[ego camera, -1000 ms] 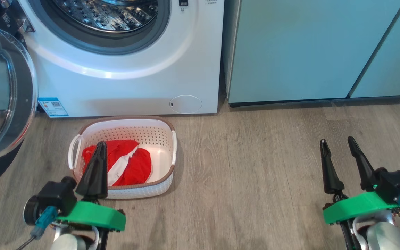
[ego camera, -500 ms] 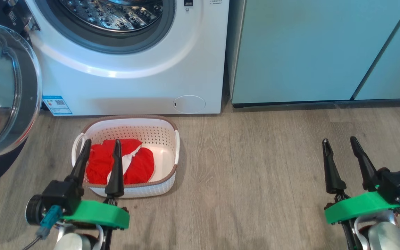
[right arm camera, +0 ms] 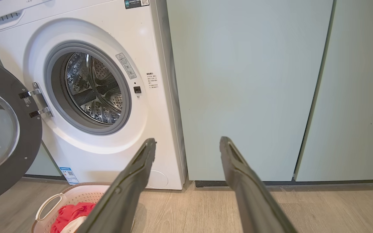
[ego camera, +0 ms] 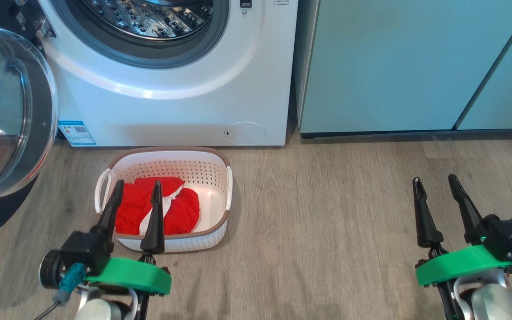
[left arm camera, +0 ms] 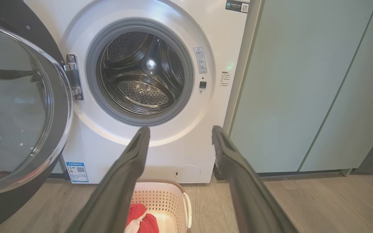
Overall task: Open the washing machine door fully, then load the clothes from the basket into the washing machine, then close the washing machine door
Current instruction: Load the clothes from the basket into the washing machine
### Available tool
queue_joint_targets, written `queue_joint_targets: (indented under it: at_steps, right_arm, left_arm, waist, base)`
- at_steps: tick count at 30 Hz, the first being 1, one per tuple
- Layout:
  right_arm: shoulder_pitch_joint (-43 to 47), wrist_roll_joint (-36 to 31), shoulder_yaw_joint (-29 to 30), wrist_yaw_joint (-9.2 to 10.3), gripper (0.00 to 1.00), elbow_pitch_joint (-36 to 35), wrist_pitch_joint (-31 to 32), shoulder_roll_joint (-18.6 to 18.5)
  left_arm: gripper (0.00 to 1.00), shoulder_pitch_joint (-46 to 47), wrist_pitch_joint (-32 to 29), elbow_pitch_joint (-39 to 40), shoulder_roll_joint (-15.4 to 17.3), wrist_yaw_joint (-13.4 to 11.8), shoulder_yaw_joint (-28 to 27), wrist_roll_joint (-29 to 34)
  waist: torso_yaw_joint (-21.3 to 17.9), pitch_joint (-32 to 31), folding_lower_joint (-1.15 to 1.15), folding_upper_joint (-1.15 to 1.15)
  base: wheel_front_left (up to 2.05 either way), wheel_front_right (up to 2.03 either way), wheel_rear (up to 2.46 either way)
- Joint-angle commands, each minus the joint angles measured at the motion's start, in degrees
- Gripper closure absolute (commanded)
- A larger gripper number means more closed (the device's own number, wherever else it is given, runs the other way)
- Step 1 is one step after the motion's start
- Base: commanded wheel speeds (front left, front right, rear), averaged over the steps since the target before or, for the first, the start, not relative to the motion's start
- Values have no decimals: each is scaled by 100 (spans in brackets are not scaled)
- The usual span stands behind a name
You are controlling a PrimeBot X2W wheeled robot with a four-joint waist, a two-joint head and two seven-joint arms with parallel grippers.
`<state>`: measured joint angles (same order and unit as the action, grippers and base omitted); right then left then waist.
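Basket (ego camera: pixel 171 166), broadside to washer (ego camera: pixel 171 115) (door (ego camera: pixel 11 111) open)

No word or number is large enough to read. On the washing machine (left arm camera: pixel 180 152), low and left of the left gripper (left arm camera: pixel 180 129), a blue sticker (left arm camera: pixel 77 172) carries a QR code and tiny print. Above that gripper's fingertips, just right of the drum opening (left arm camera: pixel 141 71), a grey warning label (left arm camera: pixel 200 60) shows a triangle sign, with small lines of print (left arm camera: pixel 225 78) below it. Higher still, a dark sticker (left arm camera: pixel 237 5) bears another QR code. Far up and left of the right gripper (right arm camera: pixel 188 139), a brand word (right arm camera: pixel 3 1) is cut off by the view's top edge.
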<state>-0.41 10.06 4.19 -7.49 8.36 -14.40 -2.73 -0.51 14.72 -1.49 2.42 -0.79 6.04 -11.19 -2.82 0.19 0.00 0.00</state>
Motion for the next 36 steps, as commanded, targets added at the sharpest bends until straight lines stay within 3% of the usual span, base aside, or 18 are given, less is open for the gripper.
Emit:
queue_joint_targets:
  at_steps: [1, 14, 23, 36]
  right_arm:
    - [-103, -37, -110, 0, 0, -170, -60, -15]
    - [-92, -45, -113, 0, 0, -184, -60, -15]
    - [-103, -62, -125, 0, 0, -191, -60, -15]
    - [-111, -78, -118, 0, 0, -190, -60, -15]
  left_arm:
    - [0, 157, 28, 149, 46, -44, -126, -15]
    - [0, 157, 28, 96, 46, -135, -52, 57]
    - [0, 170, 28, 96, 46, -69, -68, -122]
    - [0, 197, 28, 93, 46, -101, -123, -139]
  waist:
    - [7, -10, 0, 0]
    - [6, -38, 0, 0]
    - [6, -21, 0, 0]
    - [51, 4, 0, 0]
  base:
    - [0, 0, 0]
    - [0, 0, 0]
    - [0, 0, 0]
    - [131, -131, 0]
